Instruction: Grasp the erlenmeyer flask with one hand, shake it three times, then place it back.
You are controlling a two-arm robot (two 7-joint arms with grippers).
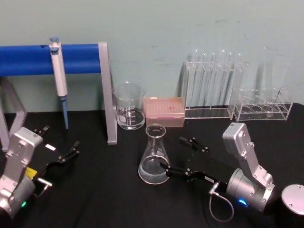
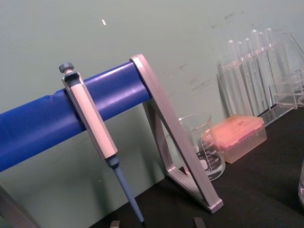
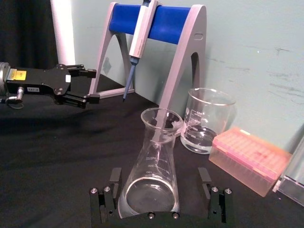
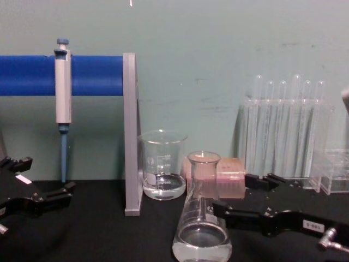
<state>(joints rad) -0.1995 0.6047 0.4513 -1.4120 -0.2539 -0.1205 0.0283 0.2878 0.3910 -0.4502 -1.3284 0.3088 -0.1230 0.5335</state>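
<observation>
The erlenmeyer flask [image 1: 154, 159] stands on the black table in the middle, clear glass with a little liquid in its wide base. My right gripper [image 1: 172, 153] is open just right of its lower body, not yet around it. The right wrist view has the flask [image 3: 149, 183] just ahead of the fingers of the right gripper [image 3: 160, 172]. From the chest, the flask [image 4: 202, 229] sits just left of the right gripper [image 4: 234, 194]. My left gripper [image 1: 61, 138] rests open at the table's left, holding nothing.
A blue pipette stand [image 1: 107, 90] with a hanging pipette [image 1: 59, 76] fills the back left. A glass beaker [image 1: 129, 107] and a pink tip box [image 1: 164, 111] stand just behind the flask. Test tube racks [image 1: 213, 90] line the back right. A grey round object [image 1: 294, 199] sits at the near right.
</observation>
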